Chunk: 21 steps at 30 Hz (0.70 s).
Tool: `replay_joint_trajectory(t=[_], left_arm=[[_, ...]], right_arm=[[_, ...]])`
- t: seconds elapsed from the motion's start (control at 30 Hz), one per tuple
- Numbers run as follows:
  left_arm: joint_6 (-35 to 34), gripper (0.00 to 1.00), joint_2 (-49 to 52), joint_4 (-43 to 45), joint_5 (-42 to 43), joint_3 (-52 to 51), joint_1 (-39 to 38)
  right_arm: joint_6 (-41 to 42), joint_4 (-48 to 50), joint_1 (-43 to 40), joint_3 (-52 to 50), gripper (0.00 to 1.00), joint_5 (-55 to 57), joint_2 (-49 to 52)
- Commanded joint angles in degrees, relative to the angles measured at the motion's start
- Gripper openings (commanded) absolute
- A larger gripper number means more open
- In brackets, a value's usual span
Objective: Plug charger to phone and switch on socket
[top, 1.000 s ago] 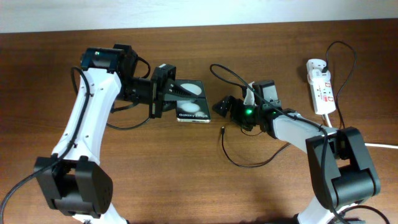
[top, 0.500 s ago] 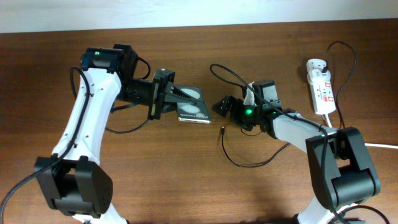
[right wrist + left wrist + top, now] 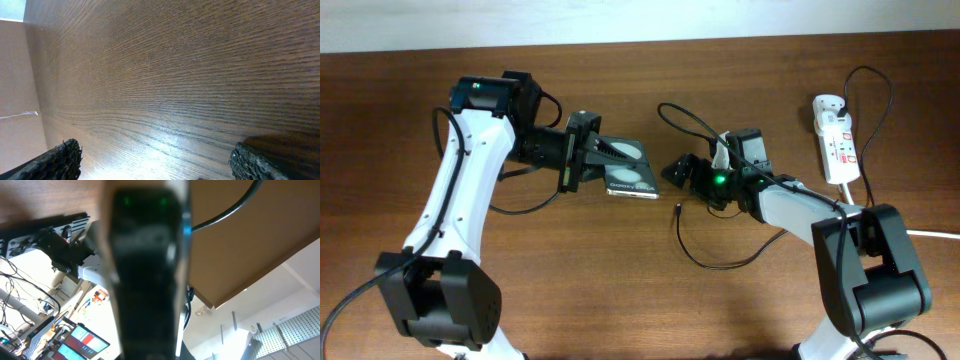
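The phone (image 3: 632, 172), a black slab with white round spots and small lettering, is held up face-up, slightly tilted, at centre left. My left gripper (image 3: 603, 152) is shut on its left part. In the left wrist view the phone (image 3: 145, 270) fills the middle as a dark blurred slab. The charger's thin black cable (image 3: 692, 124) runs under my right arm, and its small plug tip (image 3: 678, 211) lies loose on the table. My right gripper (image 3: 678, 168) is open and empty just right of the phone. Its fingers (image 3: 64, 159) stand wide apart over bare wood. The white socket strip (image 3: 835, 140) lies at the far right.
The charger cable loops across the table (image 3: 720, 265) in front of my right arm. The strip's thick white cord (image 3: 930, 234) leaves at the right edge. The table's far edge (image 3: 640, 40) runs along the top.
The phone lay flatter a second ago and now stands more tilted in my left gripper, which has turned slightly. The right arm and plug tip have not moved.
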Motion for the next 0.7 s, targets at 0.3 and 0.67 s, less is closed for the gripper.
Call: replay_joint_trajectory(t=[0.3, 0.67], left_arm=[[-2.3, 0.00, -1.3, -1.8, 2.4, 0.6, 0.1], [-8.3, 0.00, -1.3, -1.8, 4.3, 0.6, 0.1]], right_arm=[[-0.9, -2.6, -0.2, -2.9, 0.99, 8.8, 3.7], [-0.9, -2.6, -0.2, -2.9, 0.99, 8.8, 3.7]])
